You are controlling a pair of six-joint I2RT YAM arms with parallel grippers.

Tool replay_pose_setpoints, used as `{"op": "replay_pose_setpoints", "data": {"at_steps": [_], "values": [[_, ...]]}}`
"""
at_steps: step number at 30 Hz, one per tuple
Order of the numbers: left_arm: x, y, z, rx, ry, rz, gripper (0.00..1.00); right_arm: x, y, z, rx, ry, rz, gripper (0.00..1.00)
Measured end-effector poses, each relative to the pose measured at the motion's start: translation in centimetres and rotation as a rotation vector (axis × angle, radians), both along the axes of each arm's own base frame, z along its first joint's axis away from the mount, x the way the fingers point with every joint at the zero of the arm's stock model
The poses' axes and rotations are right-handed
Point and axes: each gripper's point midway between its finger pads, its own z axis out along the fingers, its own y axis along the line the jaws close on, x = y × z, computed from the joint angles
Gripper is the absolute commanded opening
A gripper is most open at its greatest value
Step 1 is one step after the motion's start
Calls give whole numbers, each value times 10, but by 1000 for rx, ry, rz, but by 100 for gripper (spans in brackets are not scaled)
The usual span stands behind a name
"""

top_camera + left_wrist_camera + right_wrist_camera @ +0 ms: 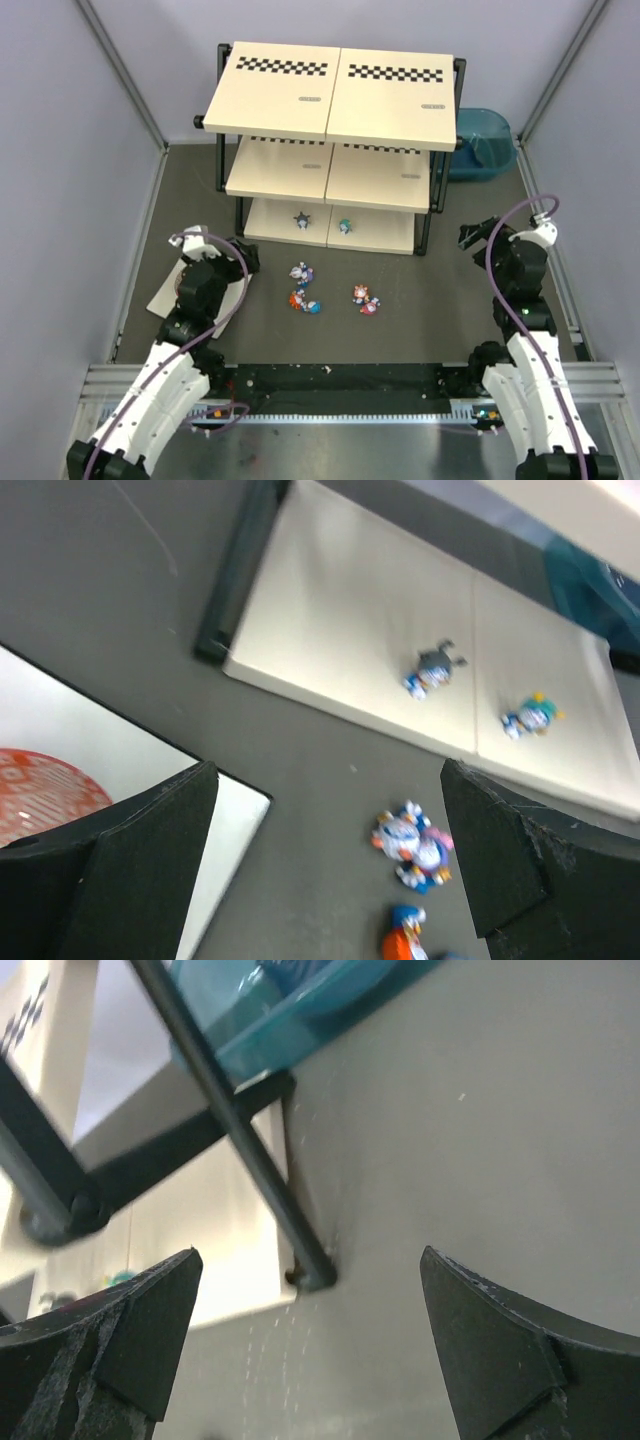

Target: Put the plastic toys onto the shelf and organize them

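Observation:
The shelf (290,100) stands at the back with three cream boards. Two plastic toys rest on its bottom board (350,610): a dark one (301,218) (432,668) and a teal one (344,225) (530,715). Several more toys lie on the dark mat in front: a blue-white pair (302,272) (412,842), an orange-headed one (300,300) (400,945) and a red-pink pair (365,300). My left gripper (232,250) (330,780) hangs open left of them, holding nothing. My right gripper (478,236) (310,1260) is open and empty, facing the shelf's right front leg (250,1150).
A blue tub (485,140) (270,1010) sits behind the shelf's right side. A white sheet (165,295) with an orange disc (40,785) lies under the left arm. Grey walls close in on the left, right and back.

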Motion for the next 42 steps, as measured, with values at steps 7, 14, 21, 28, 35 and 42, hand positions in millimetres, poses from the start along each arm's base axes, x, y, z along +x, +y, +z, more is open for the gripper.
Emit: {"op": "replay_pose_setpoints", "data": {"at_steps": [7, 14, 21, 28, 35, 42], "values": [[-30, -59, -10, -41, 45, -178, 99, -34, 60, 4, 35, -14, 228, 86], [-58, -106, -36, -63, 140, -285, 99, -69, 122, -55, 71, 174, 428, 84], [-85, -144, -60, -13, 208, -384, 99, -107, 169, -113, -39, 358, 618, 79], [-105, -171, -69, 23, 208, -476, 99, -103, 184, -125, -105, 332, 698, 63], [-114, -174, -68, -20, 164, -508, 99, -90, 196, -126, -166, 275, 743, 55], [-116, -173, -68, -26, 156, -513, 99, -85, 202, -151, -238, 349, 780, 54]]}}
